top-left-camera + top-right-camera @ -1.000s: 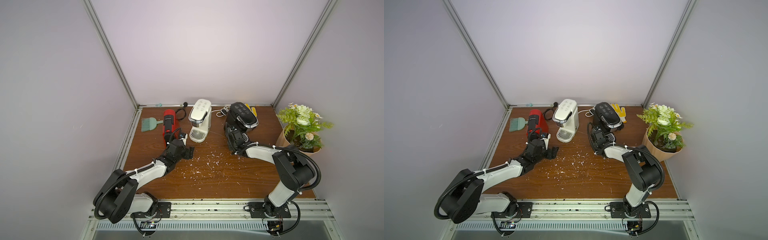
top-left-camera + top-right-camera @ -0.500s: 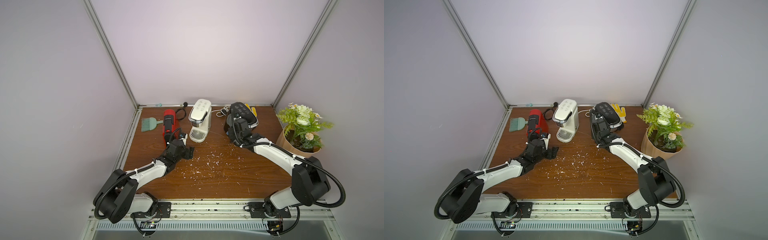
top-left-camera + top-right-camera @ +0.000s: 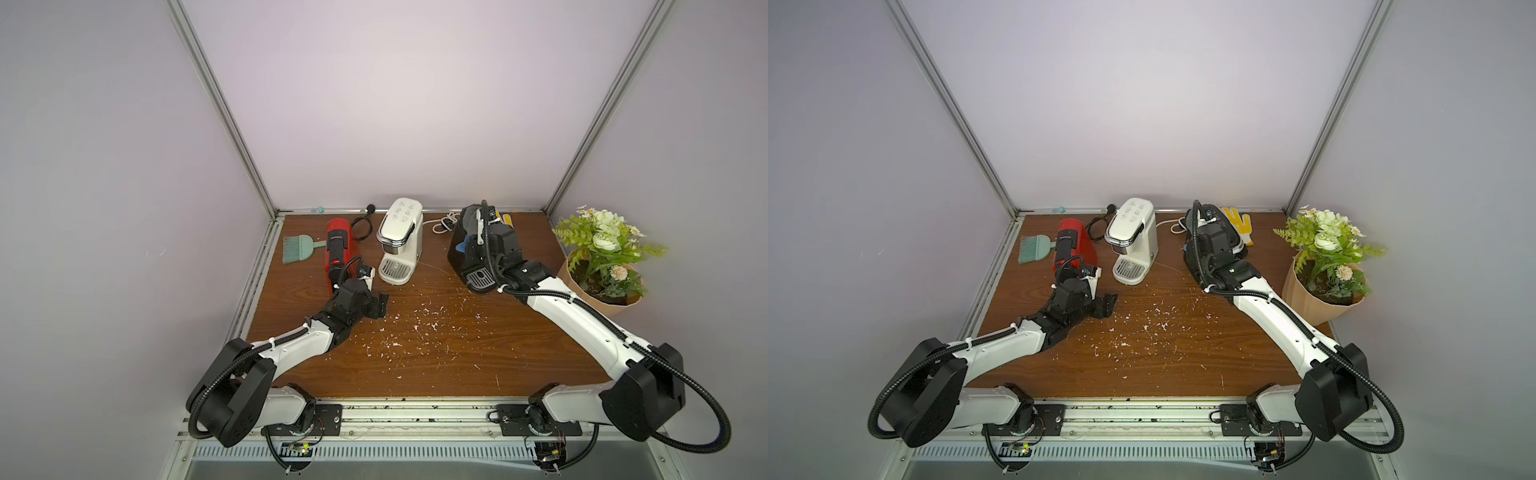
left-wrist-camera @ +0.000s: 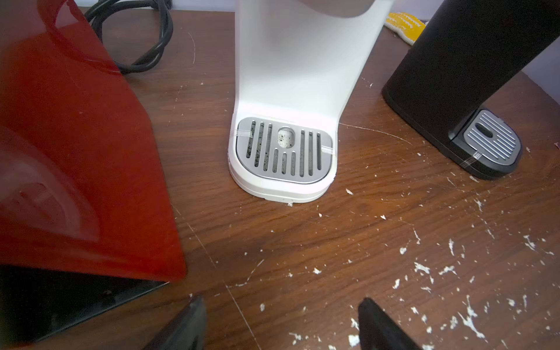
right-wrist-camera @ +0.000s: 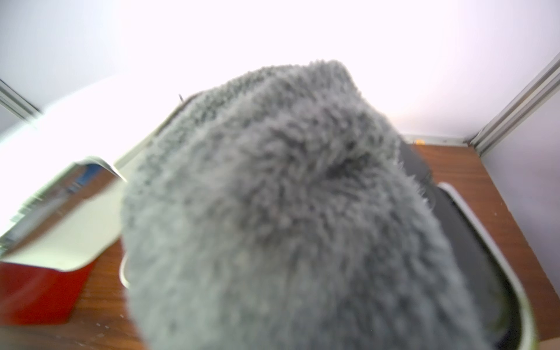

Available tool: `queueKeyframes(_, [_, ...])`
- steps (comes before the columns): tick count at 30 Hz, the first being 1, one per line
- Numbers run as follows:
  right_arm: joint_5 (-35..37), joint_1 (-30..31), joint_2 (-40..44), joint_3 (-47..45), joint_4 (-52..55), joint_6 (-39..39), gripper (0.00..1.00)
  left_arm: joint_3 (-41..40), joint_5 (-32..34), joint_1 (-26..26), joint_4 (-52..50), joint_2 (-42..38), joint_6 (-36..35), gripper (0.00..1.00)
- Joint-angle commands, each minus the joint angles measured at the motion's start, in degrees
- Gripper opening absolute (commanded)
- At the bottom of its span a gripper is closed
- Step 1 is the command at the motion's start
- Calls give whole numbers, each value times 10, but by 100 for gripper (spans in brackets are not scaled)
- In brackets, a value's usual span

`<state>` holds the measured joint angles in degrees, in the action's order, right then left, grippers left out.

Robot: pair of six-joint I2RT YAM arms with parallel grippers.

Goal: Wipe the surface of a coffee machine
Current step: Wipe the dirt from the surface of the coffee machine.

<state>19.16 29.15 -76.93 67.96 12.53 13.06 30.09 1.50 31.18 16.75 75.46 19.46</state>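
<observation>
The black coffee machine stands toward the far right of the wooden table, and my right arm lies across most of it in both top views, leaving only its side and drip grille clear. Nearest me, white flecks lie scattered over the middle of the boards. Just beyond them my left gripper sits low over the wood with its jaws spread wide and nothing between them. It is close beside the red coffee machine, which the left wrist view cuts off at the edge. The white coffee machine comes next, between the red one and the black one. My right gripper is up on the black machine's top, clamped tight on a fluffy grey cloth. The cloth fills the right wrist view, so I cannot see my fingers, and only a strip of the silver-rimmed top shows. A blue patch shows below the cloth in a top view, and I cannot tell what it is. At the back lie a yellow glove, half hidden behind my wrist, and a teal brush at far left.
</observation>
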Motion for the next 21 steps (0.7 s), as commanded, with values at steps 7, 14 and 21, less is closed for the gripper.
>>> queueKeyframes(7, [8, -6, 28, 96, 36, 0, 19, 8, -15, 6, 7, -14, 10, 80])
queueKeyframes(14, [30, -33, 69, 106, 72, 3, 18, 4, -16, 7, 13, -14, 12, 80])
queueKeyframes(21, [-18, -101, 69, 128, 103, 20, 18, 2, 1, 7, 14, -12, 7, 80])
